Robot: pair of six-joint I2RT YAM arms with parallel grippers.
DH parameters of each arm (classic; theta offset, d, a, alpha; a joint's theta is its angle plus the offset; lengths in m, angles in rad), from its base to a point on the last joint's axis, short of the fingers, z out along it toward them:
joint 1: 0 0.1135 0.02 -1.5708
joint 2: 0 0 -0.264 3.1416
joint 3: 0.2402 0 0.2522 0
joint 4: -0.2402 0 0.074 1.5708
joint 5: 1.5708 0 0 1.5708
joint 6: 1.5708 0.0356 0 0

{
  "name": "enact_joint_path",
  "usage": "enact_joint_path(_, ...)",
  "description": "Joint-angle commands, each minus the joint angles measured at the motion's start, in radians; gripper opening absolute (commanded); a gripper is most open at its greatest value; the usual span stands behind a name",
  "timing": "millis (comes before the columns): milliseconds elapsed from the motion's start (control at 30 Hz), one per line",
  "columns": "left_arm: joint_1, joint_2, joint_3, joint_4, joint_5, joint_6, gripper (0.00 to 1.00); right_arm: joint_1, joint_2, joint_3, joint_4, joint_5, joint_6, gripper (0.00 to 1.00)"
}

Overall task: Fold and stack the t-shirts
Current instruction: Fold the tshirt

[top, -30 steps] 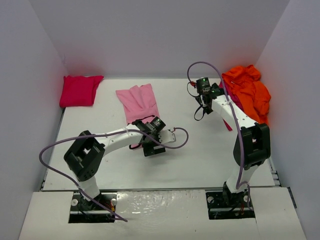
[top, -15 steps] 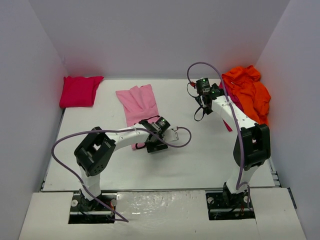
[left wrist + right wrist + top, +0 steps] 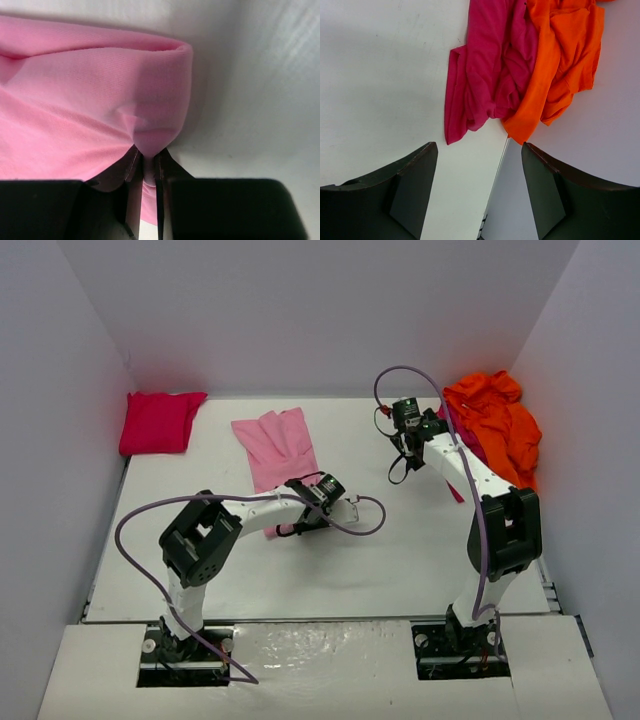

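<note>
Fingers of my left gripper [image 3: 293, 526] are clamped on the near edge of the pink shirt [image 3: 275, 445], which lies partly folded at the middle of the table [image 3: 400, 560] in the overhead view. My left arm lies low, elbow bent at lower left, forearm stretched toward the centre. The red shirt [image 3: 157, 422] sits folded at upper left, so I judge one shirt done, one in hand, and two untouched: the orange shirt [image 3: 495, 420] and crimson shirt [image 3: 456, 488] are heaped at upper right. My right arm stands tall, and my right gripper [image 3: 402, 462] hangs just left of that heap. From my left wrist, the left gripper [image 3: 145, 157] pinches a pucker of the pink shirt [image 3: 90, 100] at bottom centre. From my right wrist, the right gripper [image 3: 479, 146] is spread and empty, with the crimson shirt [image 3: 490, 75] and orange shirt [image 3: 560, 55] rumpled along the top.
</note>
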Motion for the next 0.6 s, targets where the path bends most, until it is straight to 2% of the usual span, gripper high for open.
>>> enact_joint_path(0, -0.018, -0.048, 0.042, -0.342, 0.257, 0.044, 0.0, -0.007, -0.083, 0.003, 0.034, 0.026, -0.005, 0.65)
enact_joint_path(100, -0.059, -0.076, 0.106, -0.468, 0.331, 0.046, 0.0, -0.007, -0.081, 0.004, 0.034, 0.028, -0.008, 0.65)
enact_joint_path(167, -0.146, -0.097, 0.154, -0.642, 0.384, 0.044, 0.0, -0.007, -0.075, 0.008, 0.034, 0.028, -0.007, 0.65)
enact_joint_path(300, -0.241, -0.172, 0.183, -0.728, 0.436, 0.018, 0.0, -0.005, -0.067, 0.016, 0.035, 0.026, -0.003, 0.65)
enact_joint_path(433, -0.219, -0.188, 0.265, -0.815, 0.528, 0.05, 0.0, -0.004, -0.065, 0.016, 0.035, 0.029, -0.004, 0.65)
enact_joint_path(567, -0.182, -0.187, 0.373, -0.898, 0.493, 0.091, 0.0, -0.002, -0.064, 0.021, 0.034, 0.042, -0.01, 0.65)
